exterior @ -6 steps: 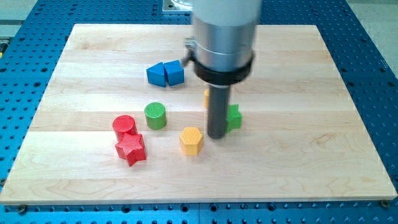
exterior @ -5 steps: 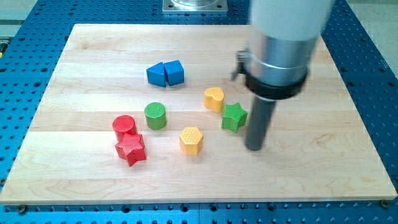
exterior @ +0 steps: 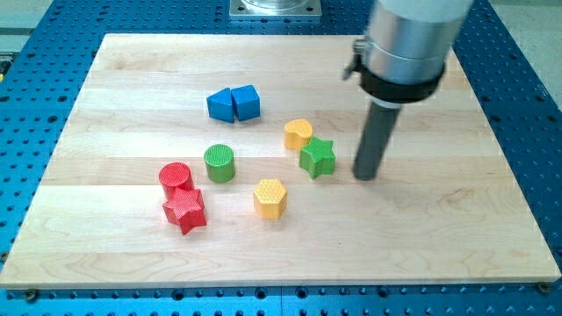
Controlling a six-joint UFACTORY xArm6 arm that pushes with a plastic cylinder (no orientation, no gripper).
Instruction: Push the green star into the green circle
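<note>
My tip (exterior: 366,176), bare and holding nothing, rests right of centre; the green star (exterior: 317,158) sits just to its left, the green circle (exterior: 219,162) farther left

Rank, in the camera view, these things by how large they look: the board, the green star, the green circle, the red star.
1. Board, by far the largest.
2. Red star, slightly larger, though it lies nearer the view's bottom, so that may be nearness.
3. Green star and green circle: too alike to rank.

green star (exterior: 317,158), green circle (exterior: 219,163), pale wooden board (exterior: 132,88).
</note>
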